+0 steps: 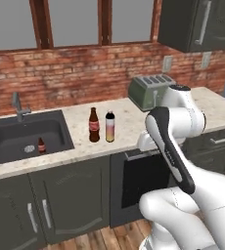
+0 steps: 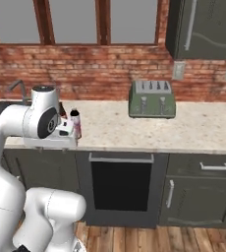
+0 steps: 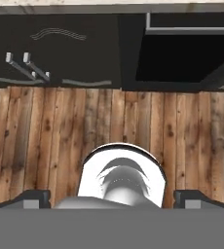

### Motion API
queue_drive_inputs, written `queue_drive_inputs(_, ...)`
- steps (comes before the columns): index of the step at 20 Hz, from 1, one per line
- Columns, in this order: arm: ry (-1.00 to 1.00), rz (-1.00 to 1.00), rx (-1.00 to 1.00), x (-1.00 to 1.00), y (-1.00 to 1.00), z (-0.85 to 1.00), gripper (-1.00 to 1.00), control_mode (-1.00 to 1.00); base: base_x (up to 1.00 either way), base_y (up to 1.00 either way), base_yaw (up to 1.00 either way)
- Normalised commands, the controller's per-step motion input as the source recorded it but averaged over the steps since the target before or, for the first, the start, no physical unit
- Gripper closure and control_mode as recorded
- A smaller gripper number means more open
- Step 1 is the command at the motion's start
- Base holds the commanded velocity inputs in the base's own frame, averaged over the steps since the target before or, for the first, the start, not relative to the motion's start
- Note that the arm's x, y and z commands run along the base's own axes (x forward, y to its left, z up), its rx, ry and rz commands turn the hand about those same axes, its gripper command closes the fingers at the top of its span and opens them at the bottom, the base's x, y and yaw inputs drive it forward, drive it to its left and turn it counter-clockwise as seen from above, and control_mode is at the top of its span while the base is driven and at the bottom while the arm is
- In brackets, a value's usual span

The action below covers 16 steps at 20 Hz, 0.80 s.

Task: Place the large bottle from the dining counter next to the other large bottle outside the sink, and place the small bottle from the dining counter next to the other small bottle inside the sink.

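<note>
Left base view had the sink on the left of the worktop, and the first half of the job looked done to me: the tall yellow-to-pink bottle stood upright just beside the tall brown bottle, both outside the basin. So I'd call the step in hand the trip for the small bottle. One short brown bottle with a red label stood upright inside the sink, close to the drain; its twin was still to fetch. The arm was folded up in front of the cabinets, the hand pointed down at the wooden floor, and the gripper was spread wide with nothing in it. Next move, I reckon, called for driving off to the dining counter, then a grip low on that short glass body. The toaster sat well clear.
</note>
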Motion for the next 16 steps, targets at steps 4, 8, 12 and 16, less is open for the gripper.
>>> queue_drive_inputs(4,0.0,0.0,0.0,0.0,0.0,0.0,-1.0,1.0,-0.3,-0.23,-0.68)
queue_drive_inputs(8,0.0,0.0,0.0,0.0,0.0,0.0,-1.0,1.0,0.0,-0.02,-0.94)
queue_drive_inputs(12,0.0,0.0,0.0,0.0,0.0,0.0,-1.0,1.0,0.0,0.0,-0.97)
queue_drive_inputs(16,0.0,0.0,0.0,0.0,0.0,0.0,-1.0,1.0,0.0,-0.03,-0.96)
